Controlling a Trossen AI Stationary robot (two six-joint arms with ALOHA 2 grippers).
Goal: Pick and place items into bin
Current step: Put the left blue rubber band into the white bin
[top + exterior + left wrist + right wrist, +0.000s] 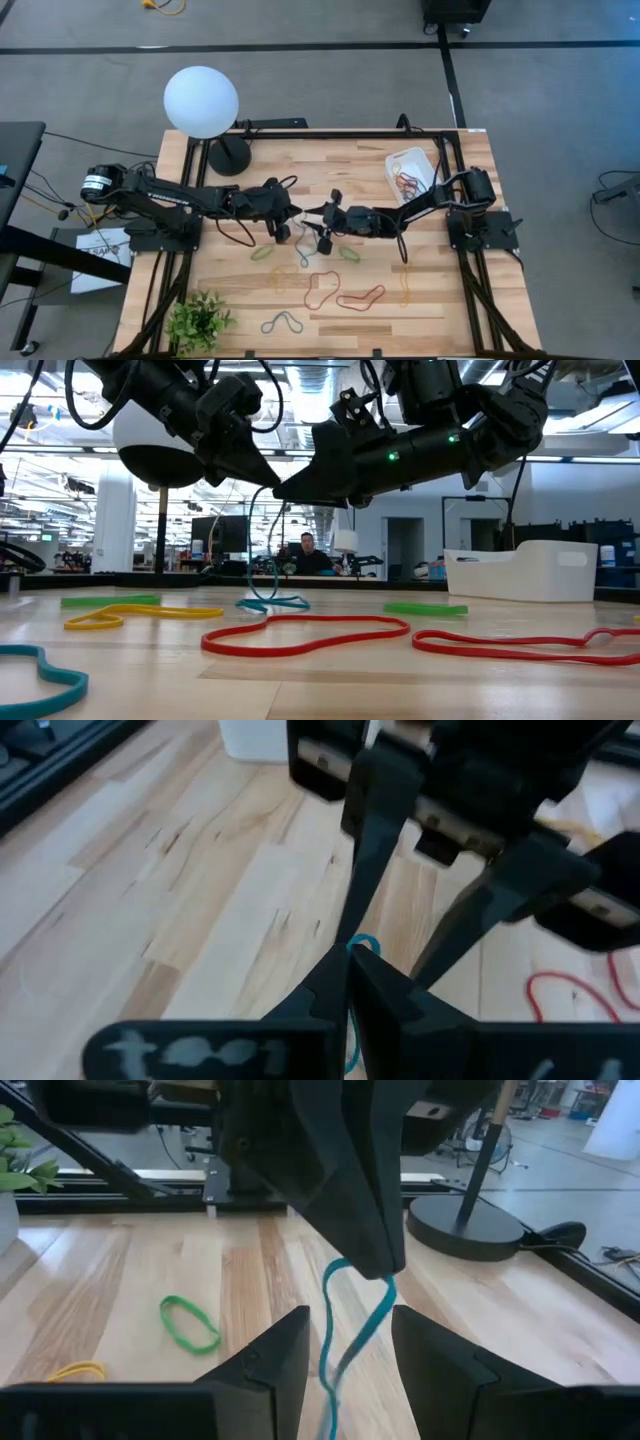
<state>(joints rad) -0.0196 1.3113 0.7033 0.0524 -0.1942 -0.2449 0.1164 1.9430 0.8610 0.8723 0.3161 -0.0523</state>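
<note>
Centrally, the left gripper point(385, 1265) pinched a teal band point(345, 1335) hanging vertically between the right gripper's point(350, 1355) spread fingers; the bin point(410, 172) sat upper right

blue band point(350, 1335) cut off by right wrist picture's lower edge, its upper end hidden inside left hand point(370, 1255), bin point(525, 570) contents hidden behind wall in low view

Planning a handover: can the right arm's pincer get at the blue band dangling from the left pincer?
Probably yes. The blue band hangs free from the shut left pincer, and the right pincer is open with a finger on either side of it.
</note>
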